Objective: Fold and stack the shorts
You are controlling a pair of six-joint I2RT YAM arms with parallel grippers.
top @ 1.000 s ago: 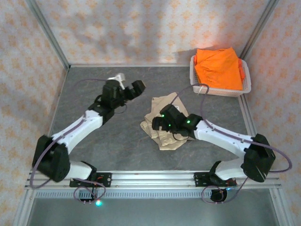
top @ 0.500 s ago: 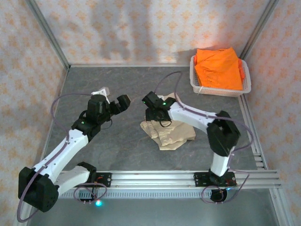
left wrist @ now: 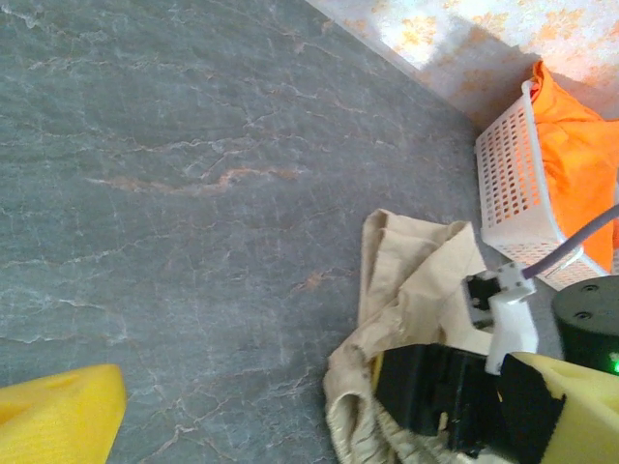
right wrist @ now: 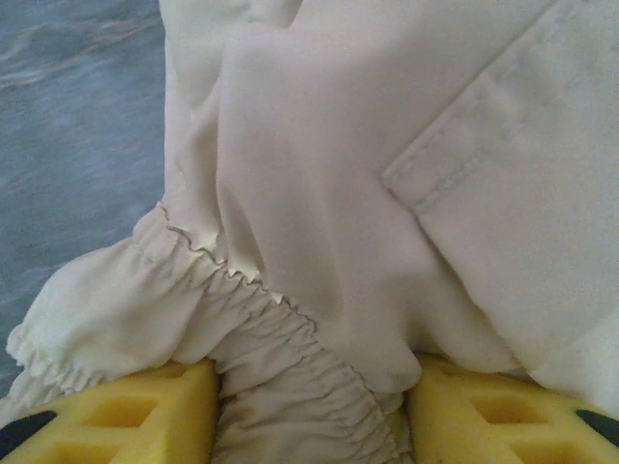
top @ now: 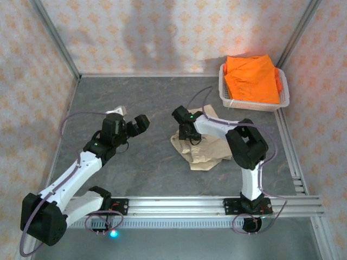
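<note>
- The right gripper [right wrist: 309,416] sits astride the gathered elastic waist of the beige shorts [right wrist: 338,145]. Its jaws are about half closed, with cloth bunched between the pads. I cannot tell whether the pinch is firm. The waist is probably the chosen hold for pulling the cloth flat.
- The beige shorts lie crumpled on the table [top: 135,97], left of the basket [top: 255,104] and nearer the arms.
- The left gripper [top: 133,120], farther left of the basket, hangs wide and empty, likely ready for the other corner.
- The orange shorts [top: 252,78] are heaped in the basket, not yet folded.
</note>
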